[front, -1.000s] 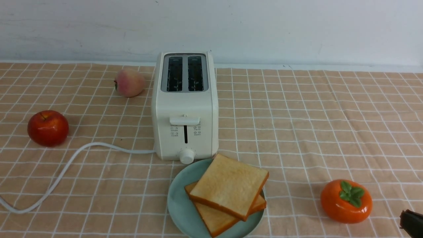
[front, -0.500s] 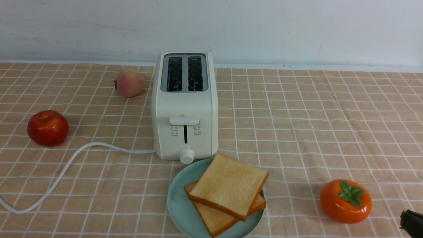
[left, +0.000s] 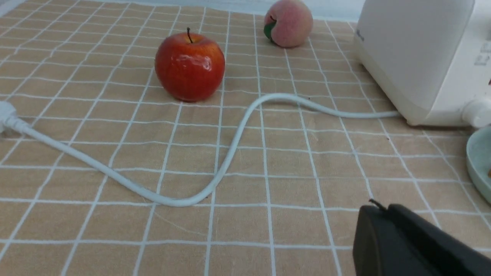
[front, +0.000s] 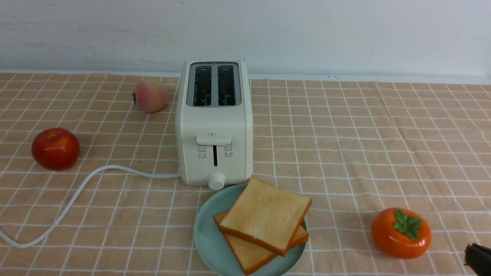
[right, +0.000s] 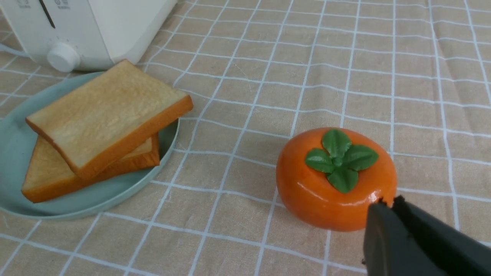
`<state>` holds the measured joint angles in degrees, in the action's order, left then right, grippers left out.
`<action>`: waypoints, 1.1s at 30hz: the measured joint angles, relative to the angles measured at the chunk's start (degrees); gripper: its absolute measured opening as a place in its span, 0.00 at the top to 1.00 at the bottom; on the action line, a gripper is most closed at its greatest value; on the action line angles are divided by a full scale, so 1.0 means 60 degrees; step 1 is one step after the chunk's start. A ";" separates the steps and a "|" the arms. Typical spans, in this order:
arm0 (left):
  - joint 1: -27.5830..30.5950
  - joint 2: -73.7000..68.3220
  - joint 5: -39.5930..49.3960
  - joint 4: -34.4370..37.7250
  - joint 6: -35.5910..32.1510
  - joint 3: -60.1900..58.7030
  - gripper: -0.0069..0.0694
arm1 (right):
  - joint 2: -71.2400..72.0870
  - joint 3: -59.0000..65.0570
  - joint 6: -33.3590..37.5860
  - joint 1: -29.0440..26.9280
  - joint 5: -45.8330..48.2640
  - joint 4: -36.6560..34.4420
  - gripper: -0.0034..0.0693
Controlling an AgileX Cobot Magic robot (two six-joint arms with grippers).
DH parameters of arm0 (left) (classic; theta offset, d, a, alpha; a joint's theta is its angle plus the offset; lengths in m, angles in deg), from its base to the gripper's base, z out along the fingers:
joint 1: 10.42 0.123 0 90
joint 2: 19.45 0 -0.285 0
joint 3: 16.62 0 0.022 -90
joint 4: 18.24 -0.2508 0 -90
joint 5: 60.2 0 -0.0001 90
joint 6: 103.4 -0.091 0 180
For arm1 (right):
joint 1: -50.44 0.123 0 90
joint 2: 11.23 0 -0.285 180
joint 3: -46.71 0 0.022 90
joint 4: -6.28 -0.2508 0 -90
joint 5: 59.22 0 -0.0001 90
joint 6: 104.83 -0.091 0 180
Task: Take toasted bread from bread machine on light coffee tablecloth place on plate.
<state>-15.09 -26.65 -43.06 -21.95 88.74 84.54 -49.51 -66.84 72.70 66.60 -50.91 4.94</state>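
Note:
Two slices of toasted bread (front: 264, 218) (right: 103, 115) lie stacked and skewed on the pale green plate (front: 209, 237) (right: 11, 149), just in front of the cream bread machine (front: 215, 126) (right: 96, 23) (left: 414, 57), whose two top slots show empty. All rest on the light coffee tablecloth (front: 345, 145). My right gripper (front: 477, 258) (right: 387, 205) is shut and empty at the front right corner, beside the persimmon. In the left wrist view my left gripper (left: 379, 209) is shut and empty, low over the cloth, apart from the plate rim (left: 477, 165).
An orange persimmon (front: 401, 233) (right: 335, 180) sits right of the plate. A red apple (front: 55, 148) (left: 190, 67) and a peach (front: 150, 96) (left: 288, 23) lie left of the bread machine. Its white cord (front: 76, 195) (left: 230, 153) curls over the cloth leftwards.

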 joint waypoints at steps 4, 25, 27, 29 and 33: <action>0.0196 0.0000 0.0672 0.0743 -0.0639 0.0000 0.91 | 0.0000 0.0000 0.0000 0.0000 0.0000 0.0000 0.92; 0.0242 0.0000 0.1012 0.0993 -0.0471 -0.0012 0.90 | 0.0000 0.0000 0.0000 0.0000 0.0020 -0.0023 0.91; 0.0242 0.0000 0.1012 0.0993 -0.0471 -0.0012 0.90 | 0.0000 0.0000 0.0000 0.0000 0.0020 -0.0023 0.91; 0.0242 0.0000 0.1012 0.0993 -0.0471 -0.0012 0.90 | 0.0000 0.0000 0.0000 0.0000 0.0020 -0.0004 0.90; 0.0242 0.0000 0.1012 0.0997 -0.0471 -0.0012 0.89 | 0.0000 0.0000 0.0000 0.0000 0.0020 0.0004 0.90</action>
<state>-13.64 -26.65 -36.99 -15.97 85.91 84.47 -49.51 -66.84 72.70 66.60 -50.79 4.97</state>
